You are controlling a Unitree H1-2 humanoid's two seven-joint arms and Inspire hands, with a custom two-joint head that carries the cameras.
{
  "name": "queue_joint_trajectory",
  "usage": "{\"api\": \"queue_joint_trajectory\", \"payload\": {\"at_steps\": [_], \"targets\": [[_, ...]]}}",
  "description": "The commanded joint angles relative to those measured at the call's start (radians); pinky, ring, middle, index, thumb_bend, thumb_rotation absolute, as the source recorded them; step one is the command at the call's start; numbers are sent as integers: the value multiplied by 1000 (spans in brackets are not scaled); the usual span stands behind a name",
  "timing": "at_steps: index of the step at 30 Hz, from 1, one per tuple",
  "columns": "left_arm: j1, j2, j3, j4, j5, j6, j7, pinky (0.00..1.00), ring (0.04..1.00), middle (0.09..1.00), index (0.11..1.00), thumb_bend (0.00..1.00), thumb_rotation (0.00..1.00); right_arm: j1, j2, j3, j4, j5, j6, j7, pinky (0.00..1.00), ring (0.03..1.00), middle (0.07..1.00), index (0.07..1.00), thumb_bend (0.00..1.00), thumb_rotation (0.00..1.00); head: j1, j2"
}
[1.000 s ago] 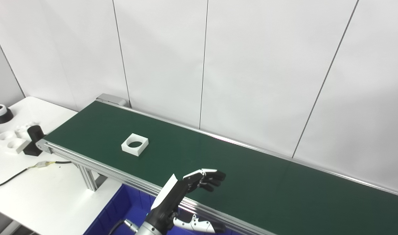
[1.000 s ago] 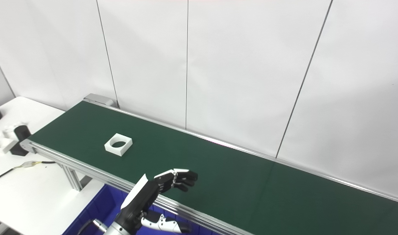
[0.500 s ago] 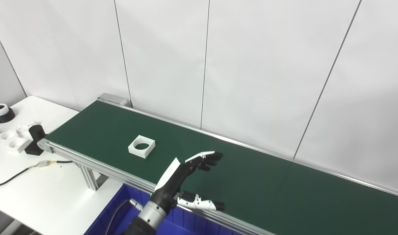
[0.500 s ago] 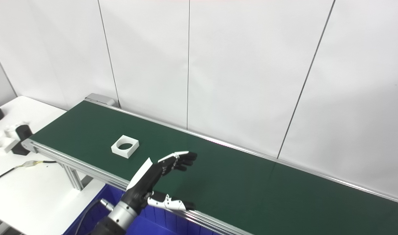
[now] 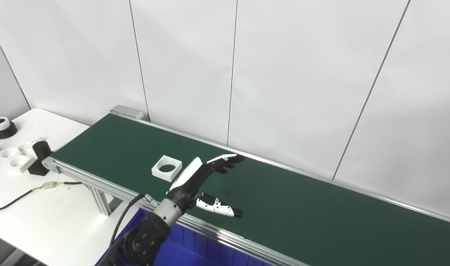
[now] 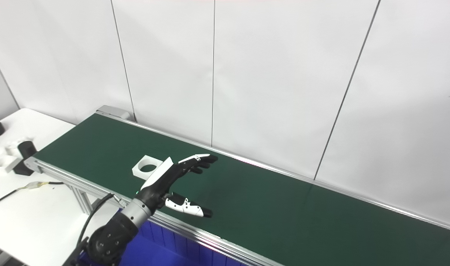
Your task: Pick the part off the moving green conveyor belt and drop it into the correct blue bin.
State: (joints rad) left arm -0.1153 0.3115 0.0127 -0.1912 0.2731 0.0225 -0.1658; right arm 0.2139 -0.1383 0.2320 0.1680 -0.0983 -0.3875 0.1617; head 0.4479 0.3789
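Observation:
A white square part with a round hole lies flat on the green conveyor belt, toward its left end. My left hand hovers over the belt just right of the part, open, fingers stretched toward the wall and thumb spread out to the right. It holds nothing and does not touch the part. In the right eye view the hand partly covers the part's right edge. A blue bin sits below the belt's near rail. My right hand is out of sight.
A white table stands at the left with several black and white parts and a cable. The belt's aluminium rail runs along the near side. White wall panels stand close behind the belt.
My left hand has risen from the near rail and reached farther over the belt, fingers straightening. The white part has travelled a little to the right, closing on the hand.

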Motion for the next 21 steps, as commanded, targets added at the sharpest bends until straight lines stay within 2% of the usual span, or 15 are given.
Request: {"api": "queue_joint_trajectory", "payload": {"at_steps": [1, 7, 18, 21], "targets": [[-48, 32, 5, -10, 19, 21, 0, 824, 855, 863, 838, 799, 73, -10, 5, -4, -18, 11, -50, 2, 793, 887, 927, 977, 204, 469, -1, 0], [-84, 72, 3, 19, 54, 66, -13, 835, 869, 870, 843, 803, 23, -14, 5, -5, -11, 8, -55, 0, 779, 881, 924, 975, 205, 453, 2, -2], [-162, 161, -12, 154, 142, 95, -18, 728, 855, 878, 846, 813, 27, -12, 9, -3, -14, 11, -47, 3, 786, 878, 916, 967, 212, 448, -15, -5], [-197, 194, -26, 202, 158, 82, -27, 704, 839, 871, 848, 824, 3, -12, 10, -3, -13, 0, -50, -2, 772, 873, 914, 962, 216, 461, -13, -6]]}}
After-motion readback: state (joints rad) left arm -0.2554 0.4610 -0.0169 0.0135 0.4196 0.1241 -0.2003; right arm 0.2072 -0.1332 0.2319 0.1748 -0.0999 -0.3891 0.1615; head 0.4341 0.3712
